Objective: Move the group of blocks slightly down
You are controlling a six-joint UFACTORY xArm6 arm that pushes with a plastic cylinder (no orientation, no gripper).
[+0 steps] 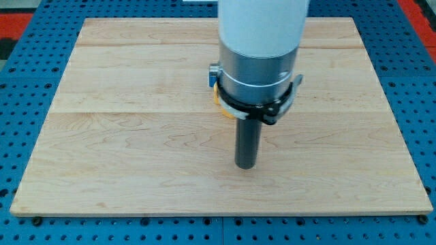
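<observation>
Wooden board [136, 136] on a blue pegboard bench [41, 13], largest first. The arm [262, 41], a white and grey cylinder, descends from the view's top and hides most of the block group. The dark rod ends at my tip [245, 166], resting on bare wood; there are no fingers, so no open or closed state applies. Just above my tip and slightly toward the view's left, a yellow block [223, 107] shows as a sliver at the arm's collar. Above that, a blue block [213, 73] peeks out. Their shapes cannot be made out. Neither block touches my tip.
</observation>
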